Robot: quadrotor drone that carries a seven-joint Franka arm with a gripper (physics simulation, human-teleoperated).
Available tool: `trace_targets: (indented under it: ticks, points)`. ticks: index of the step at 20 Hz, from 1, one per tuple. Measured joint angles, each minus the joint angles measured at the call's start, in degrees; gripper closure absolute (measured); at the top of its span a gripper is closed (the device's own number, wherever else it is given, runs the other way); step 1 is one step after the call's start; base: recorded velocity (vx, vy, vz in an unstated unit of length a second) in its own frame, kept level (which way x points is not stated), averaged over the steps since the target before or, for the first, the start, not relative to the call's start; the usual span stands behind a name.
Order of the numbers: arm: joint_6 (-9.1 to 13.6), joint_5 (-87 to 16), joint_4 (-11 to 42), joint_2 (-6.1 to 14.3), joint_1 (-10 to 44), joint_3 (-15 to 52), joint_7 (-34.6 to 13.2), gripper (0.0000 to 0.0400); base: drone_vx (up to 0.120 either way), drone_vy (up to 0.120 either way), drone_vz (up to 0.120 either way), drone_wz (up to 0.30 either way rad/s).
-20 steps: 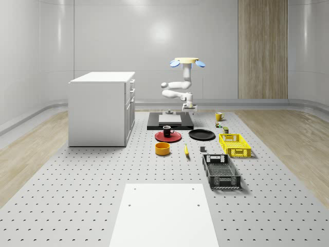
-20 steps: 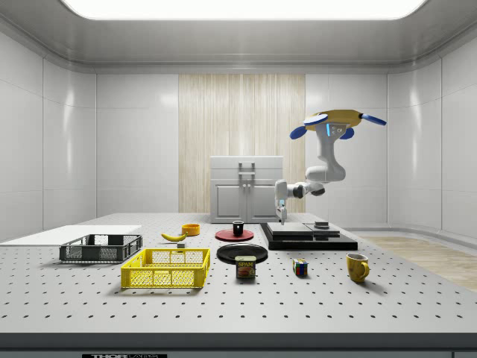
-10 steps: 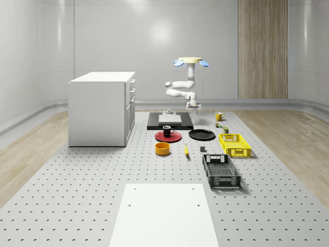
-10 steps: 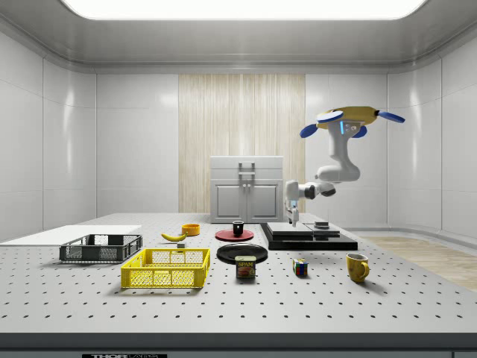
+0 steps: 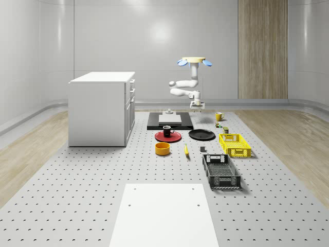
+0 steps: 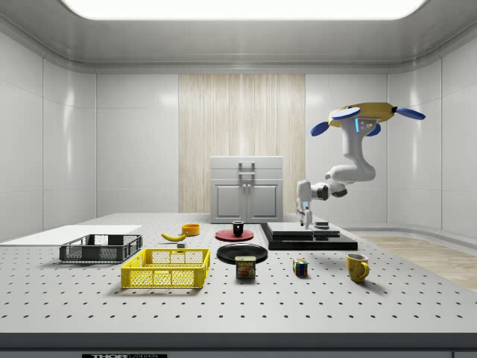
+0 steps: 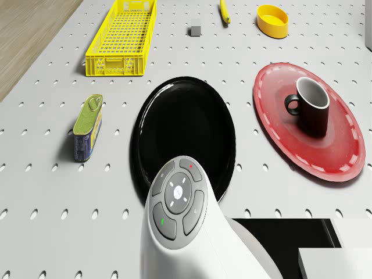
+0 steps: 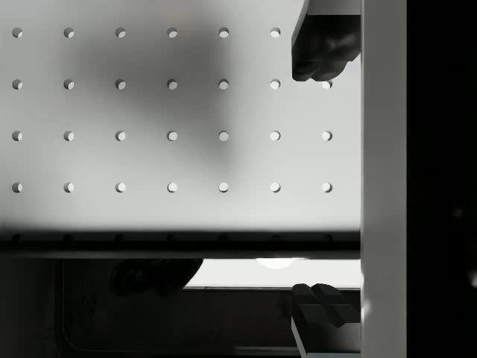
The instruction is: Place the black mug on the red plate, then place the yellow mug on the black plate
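Observation:
The black mug [image 5: 167,130] [image 6: 238,228] [image 7: 311,104] stands upright on the red plate [image 5: 168,137] [image 6: 226,235] [image 7: 325,157]. Beside it lies the bare black plate [image 5: 201,135] [image 6: 241,253] [image 7: 186,128]. The yellow mug [image 5: 219,116] [image 6: 358,267] sits on the table at the whole-scene view's far right. My drone [image 5: 194,60] [image 6: 365,115] hovers behind the black plate, near the black platform's edge. My gripper [image 5: 196,105] [image 6: 305,220] [image 8: 320,183] hangs open over the table beside that edge, fingers [image 8: 320,52] wide apart with nothing between them.
A black platform [image 5: 170,121] [image 6: 309,237] lies behind the plates and a white cabinet [image 5: 102,108] stands at the whole-scene view's left. A yellow crate [image 5: 234,144], black crate [image 5: 221,171], orange bowl [image 5: 162,148], banana [image 5: 186,150], tin can [image 6: 246,267] and puzzle cube [image 6: 299,267] are on the table.
The drone and arm have shifted toward the whole-scene view's right, from over the black platform to its edge nearer the yellow mug. The mugs and plates have not moved.

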State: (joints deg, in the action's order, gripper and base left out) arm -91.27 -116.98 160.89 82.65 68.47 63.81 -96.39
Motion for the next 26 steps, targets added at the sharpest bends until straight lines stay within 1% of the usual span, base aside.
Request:
trace_targets:
  ticks: [26]
  points:
    - [0.24, -0.13, 0.02, -0.26, -0.14, -0.05, 0.11, 0.0, -0.12, 0.12, 0.0, 0.0]
